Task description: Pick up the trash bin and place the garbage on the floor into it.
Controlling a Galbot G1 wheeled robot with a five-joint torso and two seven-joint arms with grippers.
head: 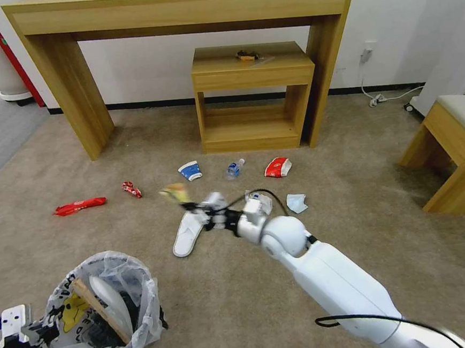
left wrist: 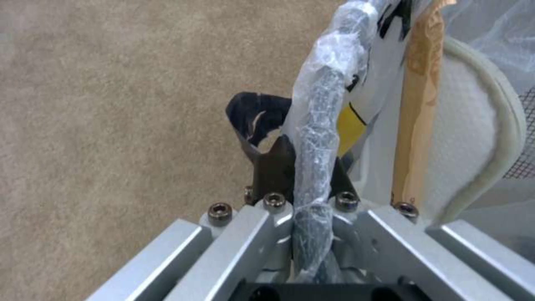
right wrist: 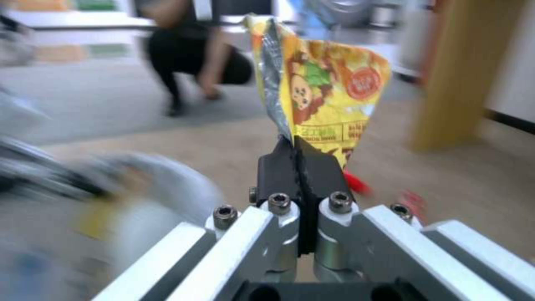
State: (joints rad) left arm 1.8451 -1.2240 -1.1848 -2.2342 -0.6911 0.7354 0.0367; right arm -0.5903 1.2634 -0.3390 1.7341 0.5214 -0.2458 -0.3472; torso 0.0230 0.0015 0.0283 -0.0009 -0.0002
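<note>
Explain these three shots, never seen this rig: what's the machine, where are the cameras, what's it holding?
It is a wheeled robot with two arms. The wide picture is from its head, looking down at the floor; the other two are from cameras on each wrist. The left gripper is shut on the rim of the bin, which already holds a slipper and a stick. The right gripper, reaching out over the carpet, is shut on a yellow wrapper. On the floor lie another slipper, two red wrappers, a cup, a bottle, a carton and a mask.
</note>
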